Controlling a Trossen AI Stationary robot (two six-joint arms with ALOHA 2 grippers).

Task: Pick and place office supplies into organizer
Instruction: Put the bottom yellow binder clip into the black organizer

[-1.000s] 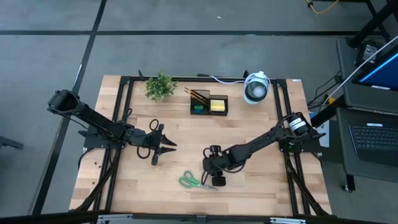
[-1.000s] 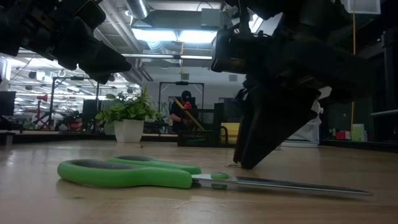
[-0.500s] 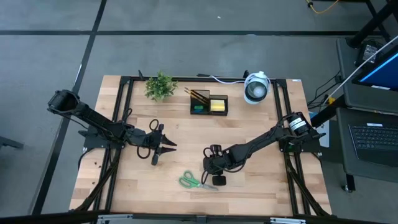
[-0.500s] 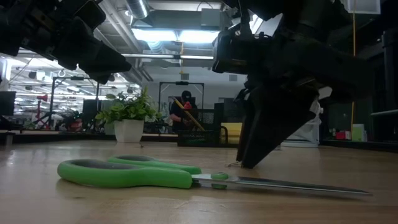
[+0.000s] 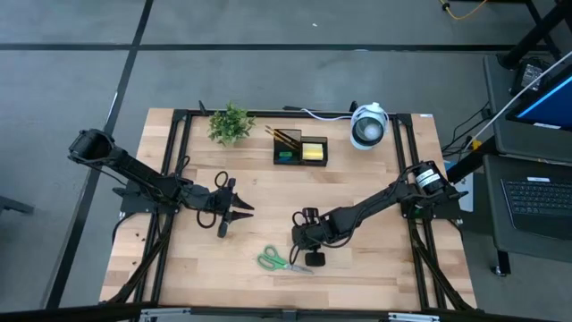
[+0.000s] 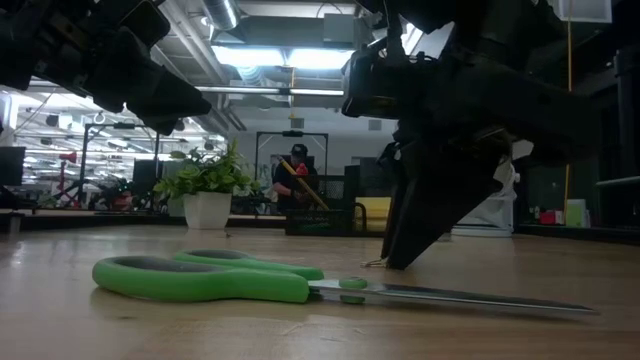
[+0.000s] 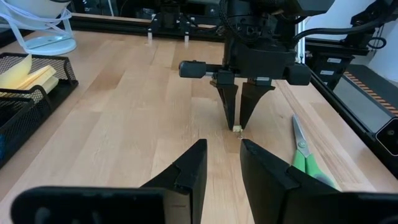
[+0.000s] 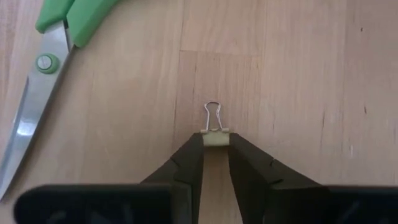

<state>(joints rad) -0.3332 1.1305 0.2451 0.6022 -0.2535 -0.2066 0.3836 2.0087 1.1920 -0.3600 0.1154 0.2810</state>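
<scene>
The right gripper is set tip-down on the bench, its fingers narrowly parted around a small binder clip; the squeeze should be centred before any lift is made.

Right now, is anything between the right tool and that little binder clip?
No. The right tool has its fingertips on either side of the binder clip, with nothing visible between. The scissors lie off to one side.
</scene>
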